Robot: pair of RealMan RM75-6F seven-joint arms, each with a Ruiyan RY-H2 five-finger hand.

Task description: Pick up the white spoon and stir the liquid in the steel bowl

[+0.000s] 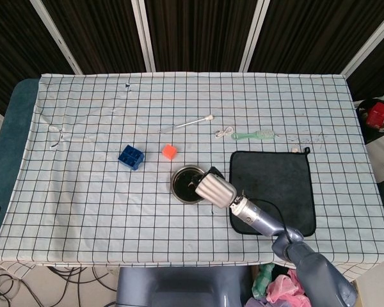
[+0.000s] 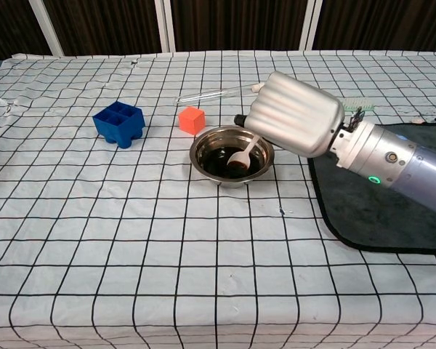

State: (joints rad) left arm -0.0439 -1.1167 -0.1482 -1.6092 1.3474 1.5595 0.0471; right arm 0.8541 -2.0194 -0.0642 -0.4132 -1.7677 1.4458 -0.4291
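Observation:
A steel bowl (image 2: 203, 146) (image 1: 179, 182) of dark liquid stands at the table's middle. A white spoon (image 2: 244, 154) (image 1: 193, 184) dips its bowl end into the liquid near the bowl's front right side. My right hand (image 2: 296, 116) (image 1: 216, 190) holds the spoon's handle from the right, knuckles up, just beyond the bowl's right rim. The fingers and the top of the handle are hidden under the hand. My left hand is in neither view.
An orange cube (image 2: 192, 119) and a blue block tray (image 2: 120, 123) lie left of the bowl. A clear stick (image 2: 218, 92) lies behind it. A black cloth mat (image 2: 392, 211) is under my right forearm. A green comb (image 1: 257, 135) lies further back.

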